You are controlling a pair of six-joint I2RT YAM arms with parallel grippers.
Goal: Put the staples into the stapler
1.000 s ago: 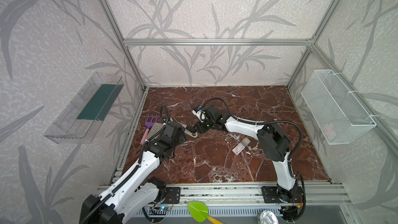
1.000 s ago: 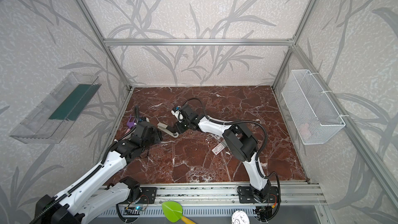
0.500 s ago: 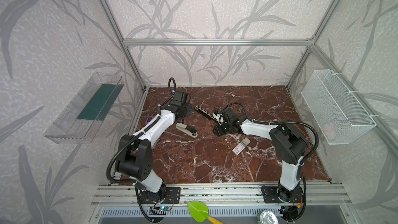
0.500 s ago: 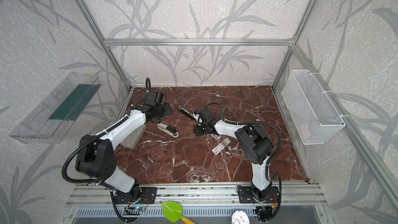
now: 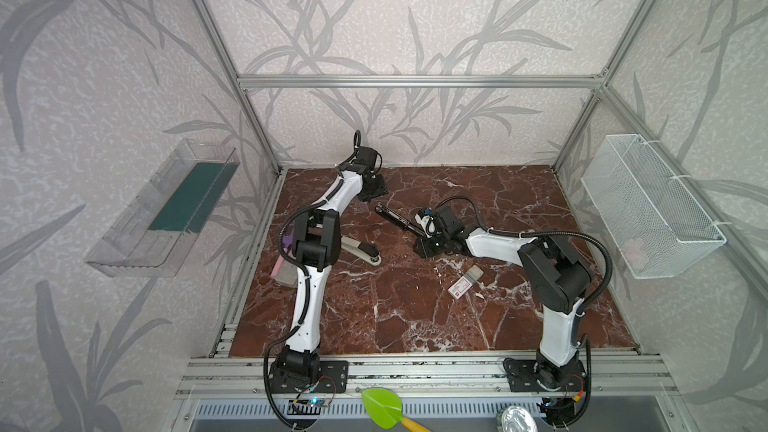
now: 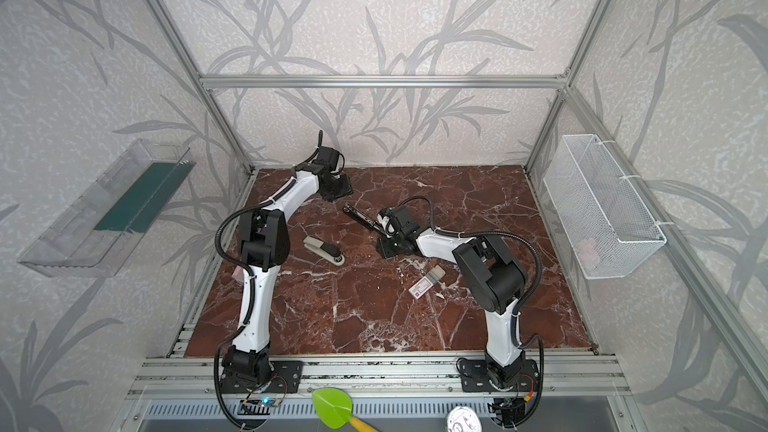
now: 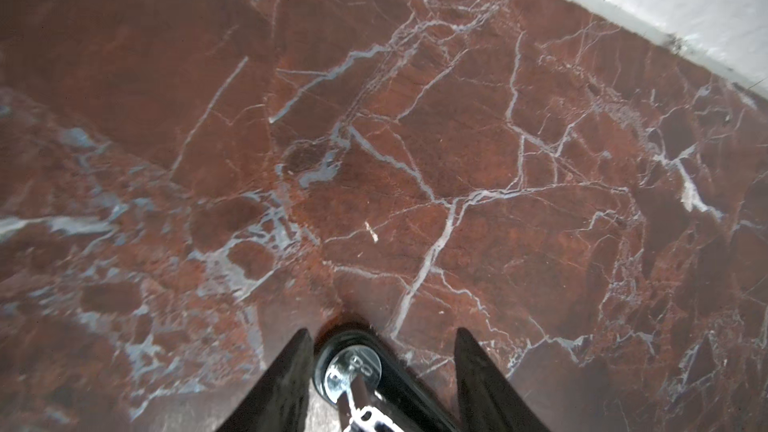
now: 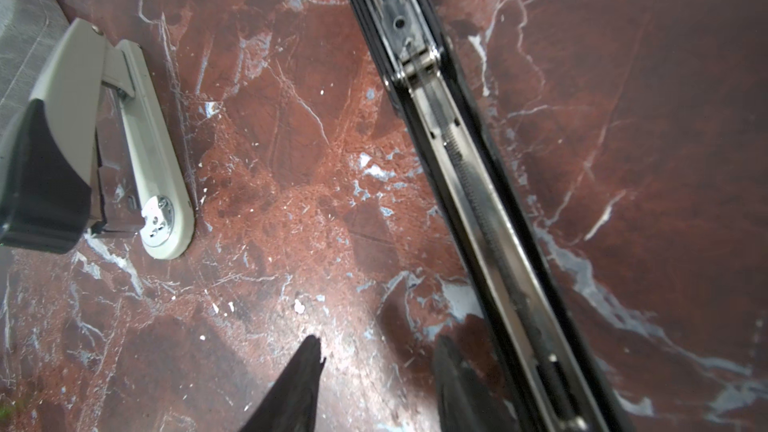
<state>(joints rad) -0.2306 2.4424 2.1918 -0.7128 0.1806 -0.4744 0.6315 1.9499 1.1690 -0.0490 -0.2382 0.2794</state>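
The staples (image 5: 462, 284) (image 6: 424, 284) are a small white box with a red label, its grey tray partly slid out, lying flat right of centre. A black stapler (image 5: 399, 220) (image 8: 478, 184) lies swung open, magazine up. My left gripper (image 5: 374, 193) (image 7: 384, 334) is at its far end, with the round metal-plated tip (image 7: 353, 363) between the parted jaws, touching one finger only. My right gripper (image 5: 422, 249) (image 8: 378, 347) stands open and empty beside the stapler's near end. A grey stapler (image 5: 361, 249) (image 8: 141, 151) lies further left.
A grey block (image 5: 284, 274) and a purple tool (image 5: 286, 238) lie by the left edge, behind my left arm. A wire basket (image 5: 648, 209) hangs on the right wall, a clear tray (image 5: 166, 205) on the left. The back wall (image 7: 685, 2) is close to my left gripper.
My left arm swung from the front left to the back, reaching the black stapler's far end with its jaws narrowing. My right gripper drew back to the right, away from the grey stapler.
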